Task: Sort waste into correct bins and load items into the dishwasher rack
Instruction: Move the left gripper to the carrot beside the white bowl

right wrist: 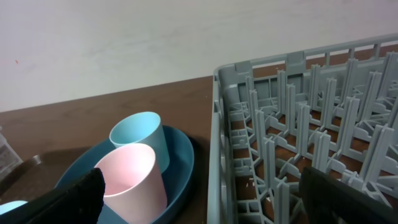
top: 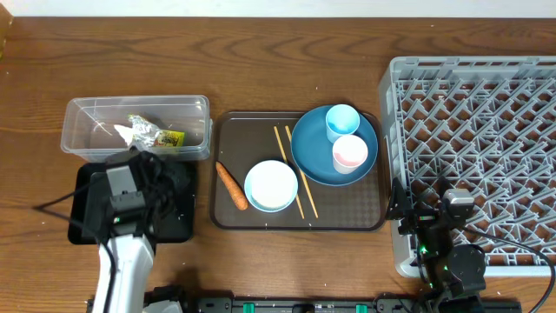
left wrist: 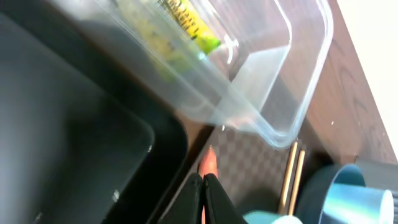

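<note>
Crumpled white tissue [top: 129,132] and the yellow-green wrapper [top: 165,136] [left wrist: 186,25] lie in the clear tub [top: 87,117] [left wrist: 267,81]. My left gripper [top: 163,172] [left wrist: 204,191] hovers shut and empty over the black tray [top: 178,228] [left wrist: 74,143], pointing toward the carrot [top: 231,186] [left wrist: 209,163]. A white bowl [top: 271,184] and chopsticks [top: 295,169] [left wrist: 292,177] rest on the brown serving tray [top: 234,130]. On the blue plate [top: 313,152] [right wrist: 183,165] stand a light blue cup [top: 342,122] [right wrist: 140,135] and a pink cup [top: 349,153] [right wrist: 134,177]. My right gripper [top: 423,202] [right wrist: 205,194] is open across the grey rack's [top: 473,130] [right wrist: 311,118] left wall.
The tub and black tray sit close together at the left, the tub behind the tray. The serving tray fills the middle, its right edge close to the rack. Cables trail from the left arm across the black tray. Bare wooden tabletop lies along the back.
</note>
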